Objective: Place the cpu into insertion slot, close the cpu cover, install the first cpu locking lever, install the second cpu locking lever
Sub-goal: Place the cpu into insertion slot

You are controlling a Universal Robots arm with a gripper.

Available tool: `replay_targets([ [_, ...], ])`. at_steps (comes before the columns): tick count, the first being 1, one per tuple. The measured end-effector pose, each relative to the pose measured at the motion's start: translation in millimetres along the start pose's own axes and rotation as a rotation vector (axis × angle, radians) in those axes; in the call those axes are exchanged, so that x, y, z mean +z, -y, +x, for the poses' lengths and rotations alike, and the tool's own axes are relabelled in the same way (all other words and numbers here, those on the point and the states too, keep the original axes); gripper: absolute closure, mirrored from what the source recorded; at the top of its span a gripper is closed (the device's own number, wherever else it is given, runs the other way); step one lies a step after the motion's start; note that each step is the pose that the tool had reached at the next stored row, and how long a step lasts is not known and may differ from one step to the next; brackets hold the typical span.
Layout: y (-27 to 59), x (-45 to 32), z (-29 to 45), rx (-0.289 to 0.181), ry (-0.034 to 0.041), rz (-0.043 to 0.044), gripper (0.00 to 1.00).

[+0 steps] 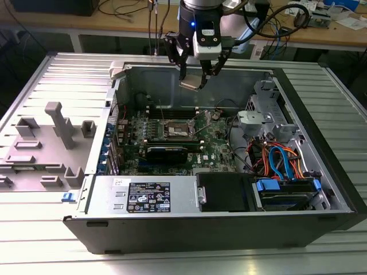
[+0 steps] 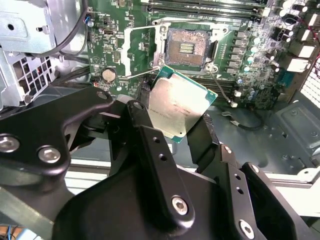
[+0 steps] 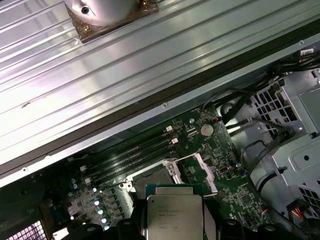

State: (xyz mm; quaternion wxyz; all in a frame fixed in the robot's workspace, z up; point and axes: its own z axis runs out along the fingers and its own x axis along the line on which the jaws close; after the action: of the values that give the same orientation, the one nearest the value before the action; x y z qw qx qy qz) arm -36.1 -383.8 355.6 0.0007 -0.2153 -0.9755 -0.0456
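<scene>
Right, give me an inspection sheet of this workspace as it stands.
Surface: ribbed metal table carrying the open computer case.
Job's things: cpu held above the board, not seated; insertion slot empty; cpu cover swung open.
Clutter: grey plastic fixtures at the exterior view's left.
Grippers: gripper, jaws shut on the cpu's edges.
Cables: blue and orange cables inside the case, at the exterior view's right.
Surroundings: wooden bench behind the table.
</scene>
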Motion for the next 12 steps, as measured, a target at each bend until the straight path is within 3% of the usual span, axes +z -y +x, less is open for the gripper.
replay_targets([
  [12,0.4,0.0,0.6,0.000,0.0000,0.0000,0.46],
])
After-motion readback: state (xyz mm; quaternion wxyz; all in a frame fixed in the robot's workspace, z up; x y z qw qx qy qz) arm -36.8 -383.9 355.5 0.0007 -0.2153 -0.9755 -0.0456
